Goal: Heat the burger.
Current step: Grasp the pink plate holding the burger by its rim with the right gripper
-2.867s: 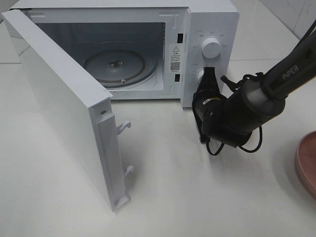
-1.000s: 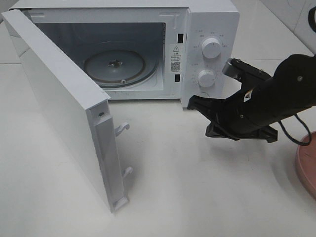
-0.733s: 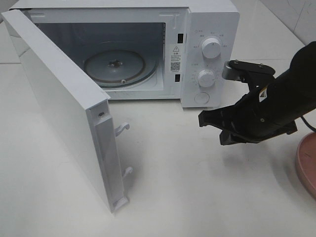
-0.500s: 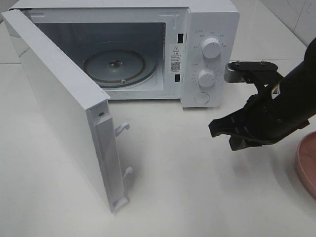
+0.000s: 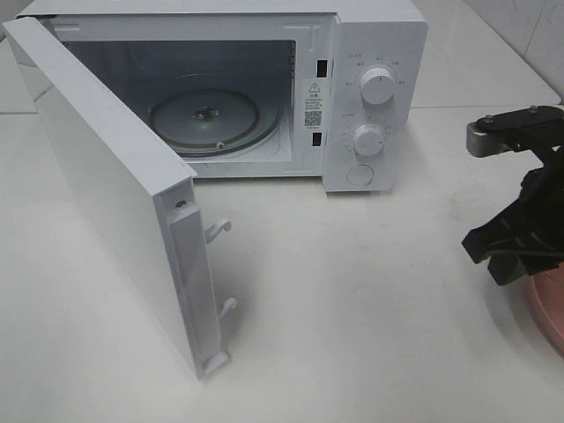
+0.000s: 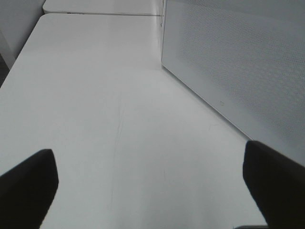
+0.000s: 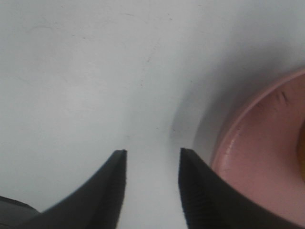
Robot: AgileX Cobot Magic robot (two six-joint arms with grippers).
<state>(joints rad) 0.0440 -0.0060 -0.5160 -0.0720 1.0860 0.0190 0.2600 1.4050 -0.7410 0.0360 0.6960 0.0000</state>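
Note:
The burger is on the pink plate, only its edge in view in the right wrist view. My right gripper [image 5: 492,256] hovers low over the table at the far right, beside the rim of the pink plate [image 5: 551,300]. In the right wrist view its two dark fingers [image 7: 114,186] stand a little apart with only bare table between them, and the plate's rim [image 7: 238,143] curves just beyond one finger. My left gripper [image 6: 150,162] is wide open over bare table with nothing in it, next to the microwave door [image 6: 238,62]; the high view does not show it.
The white microwave [image 5: 379,53] stands at the back with its door [image 5: 106,176] swung wide toward the front left. Its glass turntable [image 5: 207,119] is bare. Two knobs and a round button sit on its right panel.
My right arm has swung away from the microwave's front panel to the right, down to the pink plate's edge. Its jaws have parted from shut. The left gripper has not moved.

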